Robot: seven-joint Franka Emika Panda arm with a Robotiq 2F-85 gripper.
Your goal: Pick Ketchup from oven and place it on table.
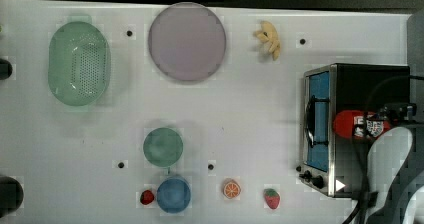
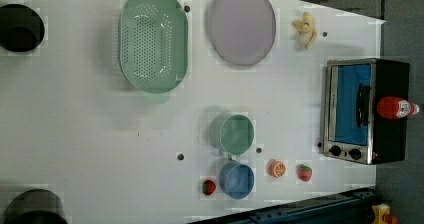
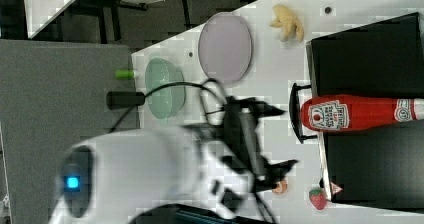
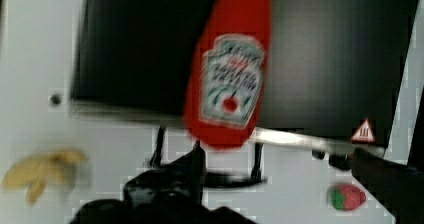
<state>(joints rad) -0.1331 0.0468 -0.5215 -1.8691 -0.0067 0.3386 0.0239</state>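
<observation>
gripper [image 3: 277,136]: fingers wide apart, empty, near ketchup's base end, not touching
ketchup [image 3: 357,113]: lying on oven [image 3: 372,54] top, base overhanging front edge above the handle
risk: a nudge could roll the btl off onto table [image 1: 240,114]; grip at its overhanging end may slip

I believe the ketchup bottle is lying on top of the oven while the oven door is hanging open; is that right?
Not quite: the ketchup bottle does lie on top of the oven, but the oven door is shut, as the left view shows.

Robot lab: holed white table [image 1: 250,109], toy food.
</observation>
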